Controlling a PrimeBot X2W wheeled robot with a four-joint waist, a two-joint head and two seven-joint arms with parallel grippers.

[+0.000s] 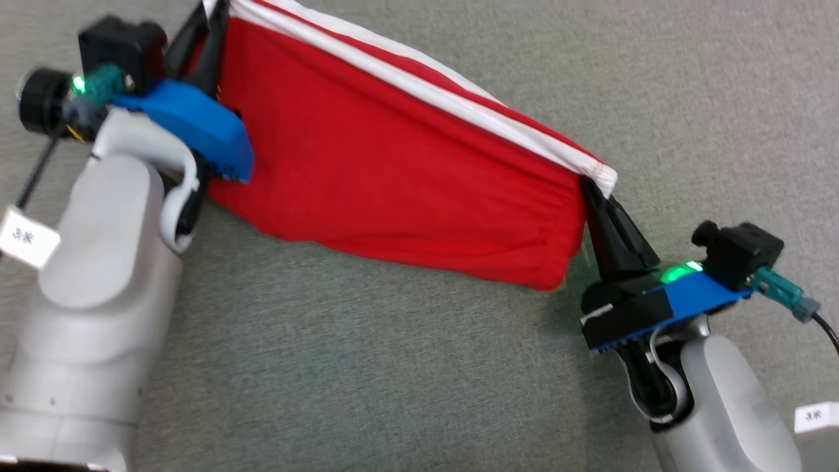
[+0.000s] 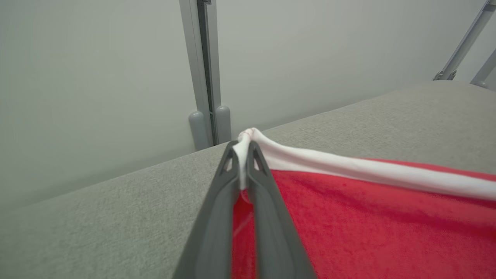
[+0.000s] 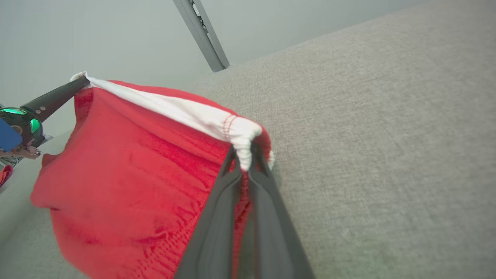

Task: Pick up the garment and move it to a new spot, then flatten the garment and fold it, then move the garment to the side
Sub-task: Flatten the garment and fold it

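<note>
The garment (image 1: 393, 164) is red with a white band along its upper edge, and it hangs stretched between my two grippers above the grey cloth surface. My left gripper (image 1: 211, 16) is shut on the garment's left corner at the top left of the head view. In the left wrist view the white band is pinched at that gripper's tips (image 2: 243, 149), red garment (image 2: 368, 217) running off to the right. My right gripper (image 1: 598, 193) is shut on the garment's right corner. In the right wrist view it pinches the bunched white hem (image 3: 245, 149), and the garment (image 3: 128, 182) sags leftward to the left gripper's fingers (image 3: 58, 99).
A grey fabric-covered table (image 1: 393, 367) spreads beneath everything. Behind its far edge stands a pale wall with a vertical metal post (image 2: 205, 73). Metal struts (image 2: 465, 42) rise at the far right corner. White tags hang off both forearms (image 1: 26, 236).
</note>
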